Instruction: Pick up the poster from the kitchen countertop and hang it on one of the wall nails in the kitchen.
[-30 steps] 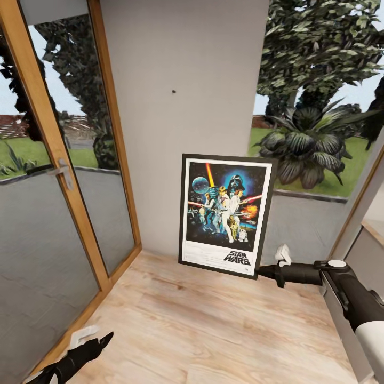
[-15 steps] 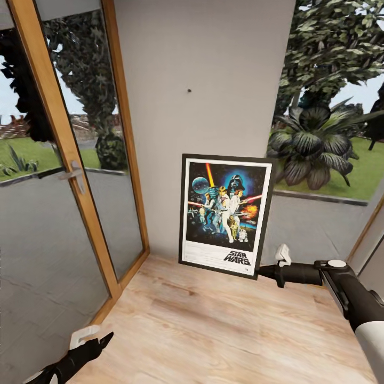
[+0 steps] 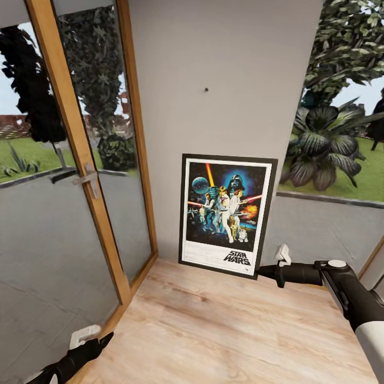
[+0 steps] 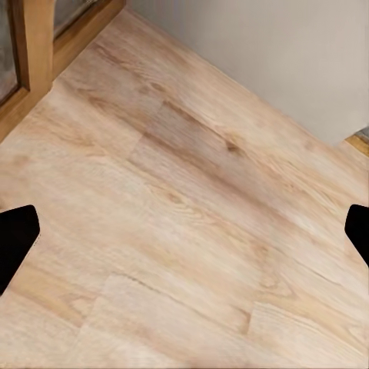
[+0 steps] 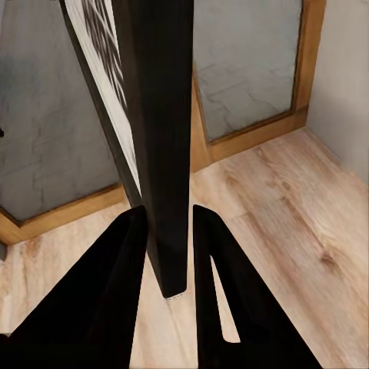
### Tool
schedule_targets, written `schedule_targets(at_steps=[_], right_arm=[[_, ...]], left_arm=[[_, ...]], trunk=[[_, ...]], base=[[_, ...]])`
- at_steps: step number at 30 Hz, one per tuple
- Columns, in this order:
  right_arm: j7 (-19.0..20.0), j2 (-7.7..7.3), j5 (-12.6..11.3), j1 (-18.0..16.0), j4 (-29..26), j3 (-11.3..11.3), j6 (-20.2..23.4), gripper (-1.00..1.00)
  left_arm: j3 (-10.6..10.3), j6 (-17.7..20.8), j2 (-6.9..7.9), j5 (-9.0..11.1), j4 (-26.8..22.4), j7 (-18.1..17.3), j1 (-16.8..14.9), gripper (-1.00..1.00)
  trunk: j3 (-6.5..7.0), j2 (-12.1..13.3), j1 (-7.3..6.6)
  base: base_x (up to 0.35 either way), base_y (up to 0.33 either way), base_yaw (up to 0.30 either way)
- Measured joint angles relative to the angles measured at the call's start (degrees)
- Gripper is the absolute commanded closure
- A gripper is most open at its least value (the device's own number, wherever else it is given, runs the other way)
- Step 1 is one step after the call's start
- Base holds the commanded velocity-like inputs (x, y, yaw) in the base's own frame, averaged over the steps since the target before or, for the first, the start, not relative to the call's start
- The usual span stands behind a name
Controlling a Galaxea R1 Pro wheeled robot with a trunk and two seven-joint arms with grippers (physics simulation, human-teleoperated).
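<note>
My head has swung: the nail (image 3: 206,89) now sits further right, above the poster (image 3: 226,214) held upright before the wall. My right pincer (image 5: 168,231) clamps its edge; my left pincer (image 4: 184,231) gapes, empty.

Pale wood-plank floor (image 4: 192,223) runs up to a light grey wall (image 4: 284,54), a wooden door frame (image 4: 42,38) stands at one corner, and the left gripper (image 4: 184,234) has its two dark fingertips (image 4: 15,238) spread wide apart.
</note>
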Motion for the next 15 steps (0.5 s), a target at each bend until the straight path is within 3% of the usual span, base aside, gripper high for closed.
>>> schedule_targets(at_steps=[15], right_arm=[[0.00, -0.01, -0.01, 0.01, -0.02, -0.01, 0.00, 1.00]], left_arm=[[0.00, 0.00, 0.00, 0.00, 0.01, 0.00, -0.01, -1.00]], trunk=[[0.61, 0.00, 0.00]], base=[[0.156, 0.318, -0.237]])
